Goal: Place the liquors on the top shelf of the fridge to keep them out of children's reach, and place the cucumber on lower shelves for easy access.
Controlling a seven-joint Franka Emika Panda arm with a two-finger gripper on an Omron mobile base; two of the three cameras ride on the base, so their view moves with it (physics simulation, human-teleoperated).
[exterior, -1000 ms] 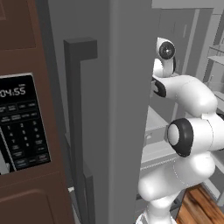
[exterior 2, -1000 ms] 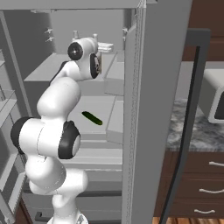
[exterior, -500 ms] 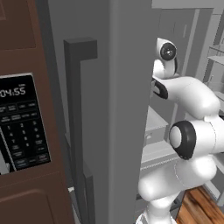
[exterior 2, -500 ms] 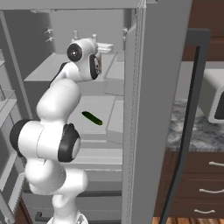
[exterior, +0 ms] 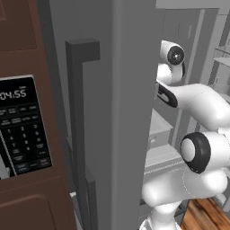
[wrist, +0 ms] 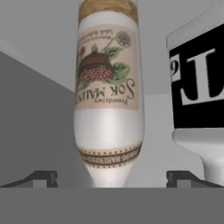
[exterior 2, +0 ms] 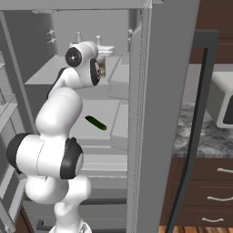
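Inside fridge [exterior 2: 150, 113], your tool [wrist: 111, 178] stands wide, gripping nothing. Cream-white bottle [wrist: 109, 92] at hand-view centre, between fingertips [wrist: 41, 178], long axis running frame top to bottom; dark square bottle [wrist: 199, 87] just beside it, right. Both appear on top shelf [exterior 2: 50, 73]. Cucumber [exterior 2: 95, 122] lies on lower shelf, mid right base view.

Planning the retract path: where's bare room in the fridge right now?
Lower shelf is bare on both sides of the cucumber. Top shelf is bare toward its left. Crowded where the two liquors stand close together before the open claw.
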